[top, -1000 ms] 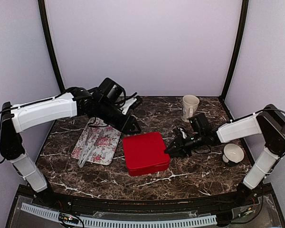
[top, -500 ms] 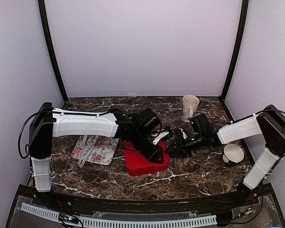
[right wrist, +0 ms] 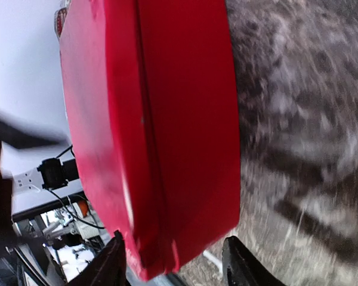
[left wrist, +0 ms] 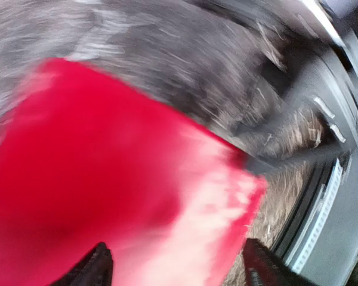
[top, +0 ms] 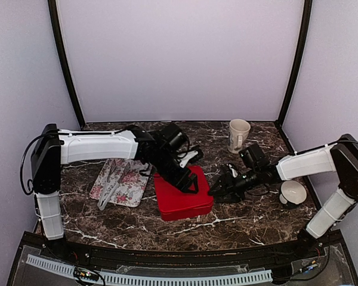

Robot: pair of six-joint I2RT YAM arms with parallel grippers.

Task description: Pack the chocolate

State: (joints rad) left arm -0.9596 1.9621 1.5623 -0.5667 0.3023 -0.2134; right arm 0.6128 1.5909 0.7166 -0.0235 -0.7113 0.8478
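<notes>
1. Left gripper (left wrist: 179,271): released. Its fingertips (left wrist: 98,268) are standing wide apart and holding nothing, and are hanging over the lid of the red box (top: 182,202), toward its far side. The wrist view is smeared, so I cannot tell whether they are touching it.
2. Right gripper (right wrist: 174,265): released. Its fingertips (right wrist: 115,262) are spread to either side of the box's right-hand corner, low and just beside the wall. Nothing is being clamped as far as the view shows.
3. Red box: lying closed in the middle of the table (top: 238,220), with the lid seam running along its side.
4. Chocolate: not showing in any view. Whether it is sitting inside the closed box cannot be told.
5. Step in hand, as judged: pressing the lid shut to finish the packing.
   - The right gripper should be pinning the base below the seam, not across it.
   - The left gripper should be pressing the lid straight down, then moving clear, with no twisting, so the box does not skid on the marble.
6. Surroundings:
   - A floral tray (top: 134,190) carrying tongs (top: 110,187), left of the box.
   - A mug (top: 238,135) standing at the back.
   - A white bowl (top: 293,192) beside the right arm.
</notes>
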